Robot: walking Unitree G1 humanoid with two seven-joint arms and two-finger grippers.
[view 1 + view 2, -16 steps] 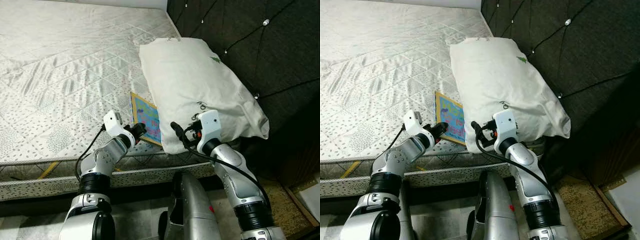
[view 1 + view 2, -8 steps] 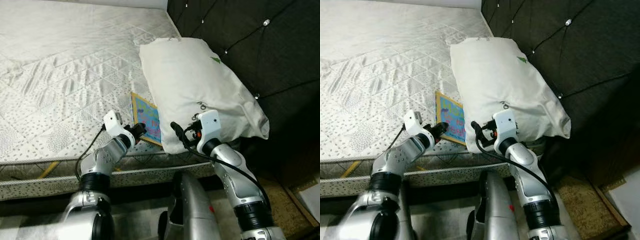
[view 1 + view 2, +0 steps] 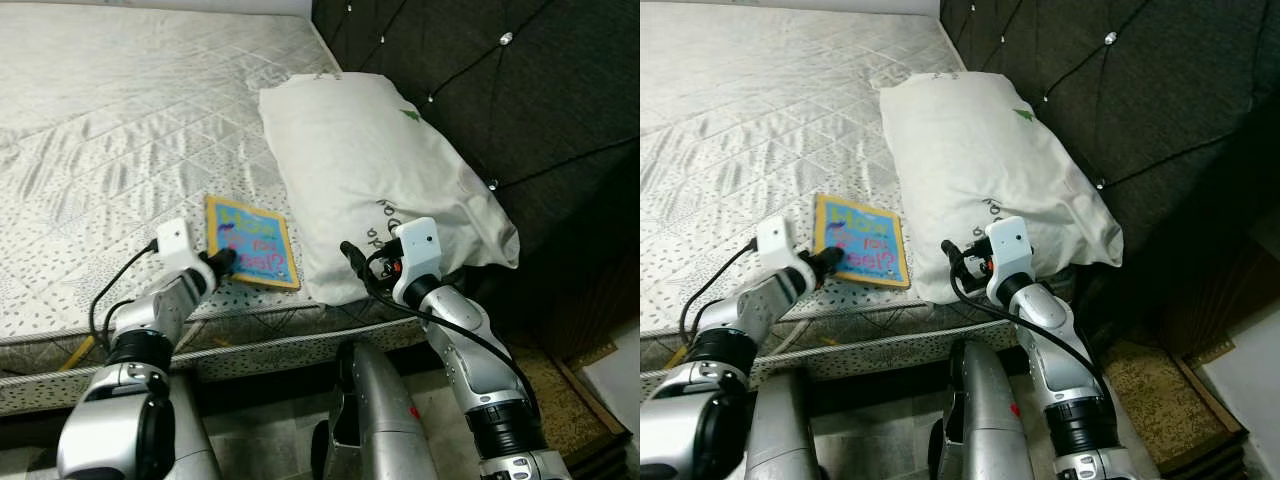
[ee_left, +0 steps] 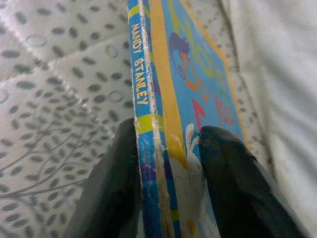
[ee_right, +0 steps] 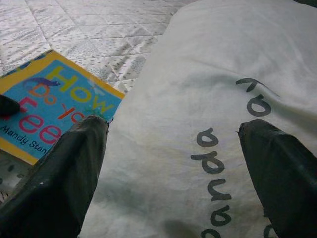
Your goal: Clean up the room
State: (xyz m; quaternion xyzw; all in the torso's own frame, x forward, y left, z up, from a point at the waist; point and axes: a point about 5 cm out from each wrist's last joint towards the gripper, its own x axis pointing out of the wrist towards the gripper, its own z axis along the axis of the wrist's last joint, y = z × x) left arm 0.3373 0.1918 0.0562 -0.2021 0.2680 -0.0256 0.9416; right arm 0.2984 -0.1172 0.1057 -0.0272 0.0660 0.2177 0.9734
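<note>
A blue picture book (image 3: pixel 250 254) with a yellow border lies flat near the mattress's front edge, just left of the white pillow (image 3: pixel 370 165). My left gripper (image 3: pixel 222 262) is shut on the book's near left corner; in the left wrist view the two fingers (image 4: pixel 114 183) clamp the spine edge of the book (image 4: pixel 163 99). My right gripper (image 3: pixel 352 256) hovers at the pillow's near end. In the right wrist view its fingers (image 5: pixel 64 173) stand wide open over the pillow (image 5: pixel 208 89), holding nothing.
The quilted mattress (image 3: pixel 100 120) stretches away to the left and back. A dark tufted headboard (image 3: pixel 520 90) rises behind the pillow on the right. A brown mat (image 3: pixel 575 370) lies on the floor at the lower right.
My left gripper has drawn the book leftward from under the pillow's edge, so its whole cover shows. The right gripper has stayed at the pillow's end. The camera has shifted a little.
</note>
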